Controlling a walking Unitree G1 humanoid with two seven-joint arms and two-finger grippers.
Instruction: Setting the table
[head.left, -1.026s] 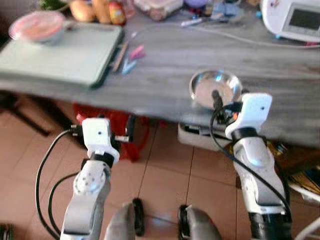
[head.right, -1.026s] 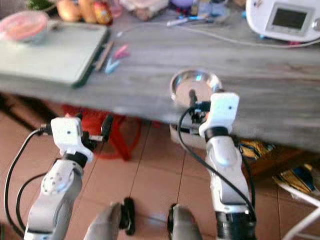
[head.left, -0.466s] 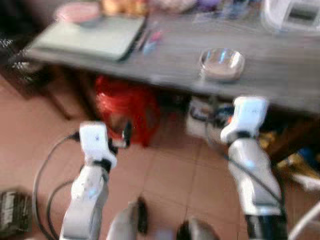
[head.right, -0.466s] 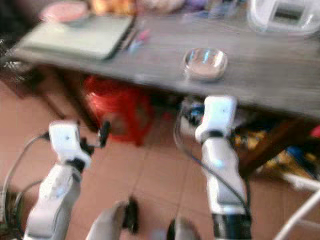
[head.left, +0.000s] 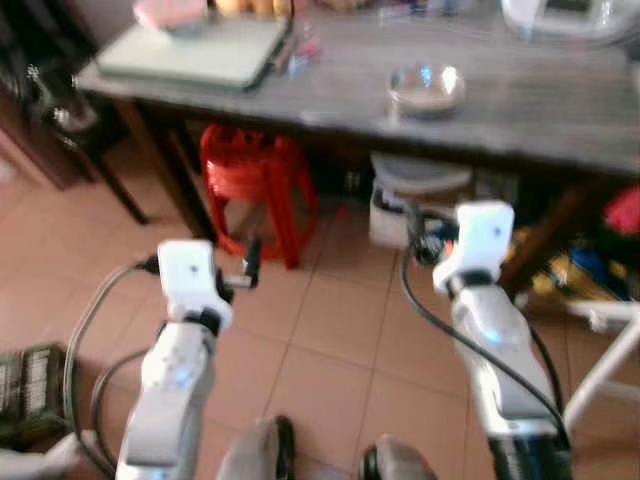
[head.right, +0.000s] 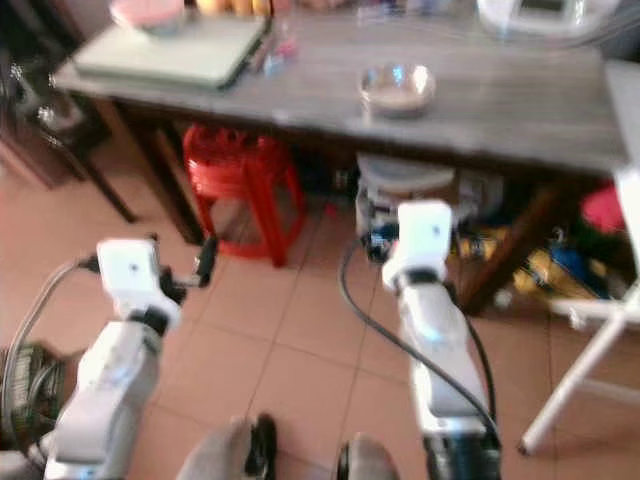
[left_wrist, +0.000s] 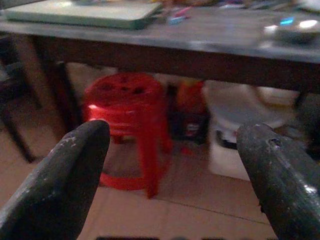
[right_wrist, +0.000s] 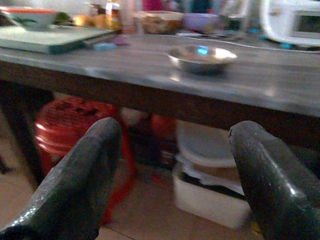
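**Both grippers empty, robot standing off from the table**

Right gripper (right_wrist: 170, 180) and left gripper (left_wrist: 175, 185) are both held out in front of the robot over the tiled floor (head.left: 330, 340), fingers spread wide with nothing between them. Neither is near the tabletop.

Largest in view is the long grey table (head.left: 520, 100), running across the far side of the scene. On its left end lies a pale green board (head.left: 190, 50) with a pink bowl (head.left: 172, 12) at its far edge. Under the table stand a red plastic stool (head.left: 255, 180) and a white lidded tub (head.left: 415, 195). A white appliance (head.right: 540, 15) sits at the table's far right. Smaller, near the middle of the table and close to its front edge, rests the steel bowl (head.left: 426, 88), upright and apparently empty; a few pink and blue clips (head.left: 300, 55) lie just beside the board.

Judging by the task, the bowl seems placed, and the next step is likely fetching another item. To do it well, the robot should steady itself before reaching, since the head views are soft, keep the arms tucked clear of the table edge and stool, and leave the fingers spread until squarely over the next piece.
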